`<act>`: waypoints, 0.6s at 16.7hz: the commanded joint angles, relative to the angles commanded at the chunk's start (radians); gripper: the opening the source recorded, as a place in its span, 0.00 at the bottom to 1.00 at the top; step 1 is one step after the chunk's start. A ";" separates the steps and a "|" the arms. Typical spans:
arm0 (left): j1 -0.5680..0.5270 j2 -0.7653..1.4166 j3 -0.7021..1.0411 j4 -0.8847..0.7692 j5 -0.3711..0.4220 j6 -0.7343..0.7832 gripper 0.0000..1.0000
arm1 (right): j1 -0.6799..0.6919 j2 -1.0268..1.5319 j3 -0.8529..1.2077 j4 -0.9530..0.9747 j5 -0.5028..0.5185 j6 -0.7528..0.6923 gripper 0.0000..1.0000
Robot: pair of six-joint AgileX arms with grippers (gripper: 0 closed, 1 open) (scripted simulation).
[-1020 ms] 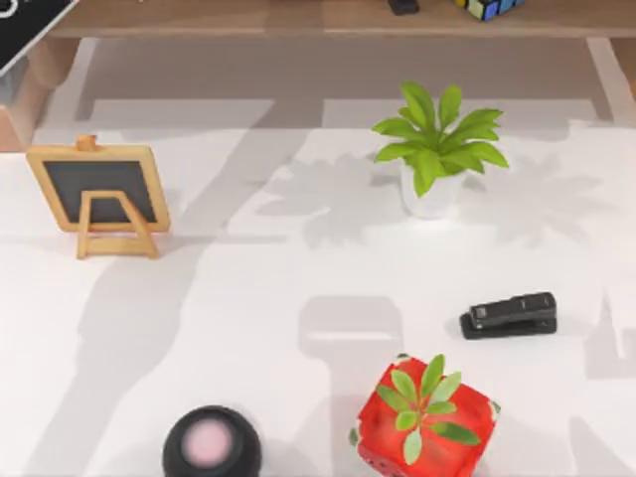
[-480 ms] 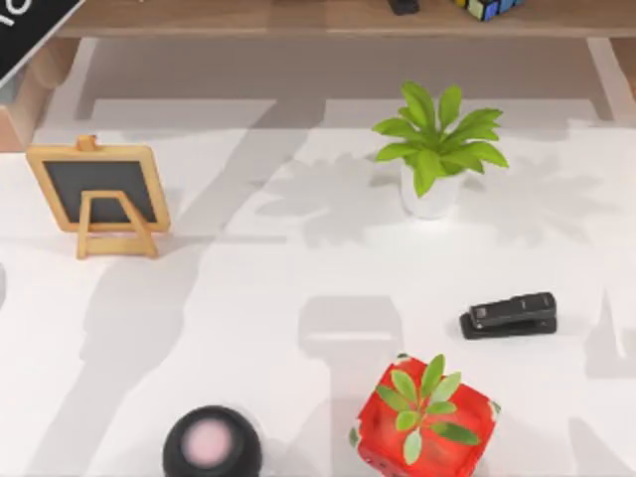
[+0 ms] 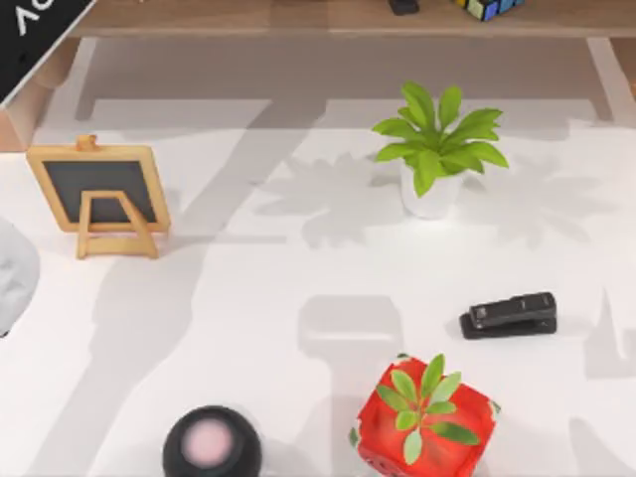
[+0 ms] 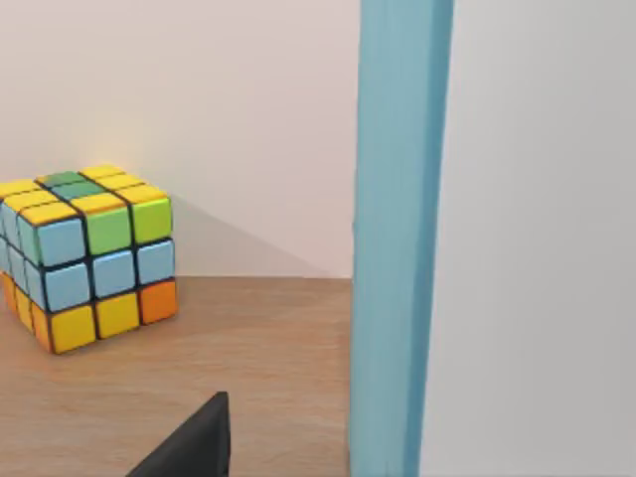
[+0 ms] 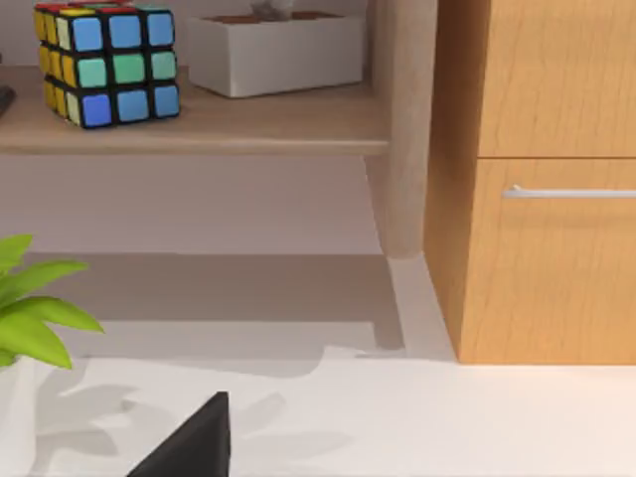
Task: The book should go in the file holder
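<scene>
Top camera looks down on my table; both wrist cameras face shelf, sharing Rubik's cube [image 4: 87, 256] [image 5: 105, 62] [image 3: 489, 7], left closer.

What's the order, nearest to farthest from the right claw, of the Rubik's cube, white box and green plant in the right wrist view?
1. green plant, on the table, closest to the right claw.
2. Rubik's cube, at the shelf front.
3. white box, farther back on the shelf.

White table [image 3: 298, 298], wooden shelf [image 3: 298, 18] behind, wooden drawer cabinet [image 5: 547, 179], pale wall [image 4: 248, 119]
</scene>
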 joint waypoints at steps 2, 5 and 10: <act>0.000 0.000 0.000 0.000 0.000 0.000 0.92 | 0.000 0.000 0.000 0.000 0.000 0.000 1.00; 0.000 0.000 0.000 0.000 0.000 0.000 0.70 | 0.000 0.000 0.000 0.000 0.000 0.000 1.00; 0.000 0.000 0.000 0.000 0.000 0.000 0.32 | 0.000 0.000 0.000 0.000 0.000 0.000 1.00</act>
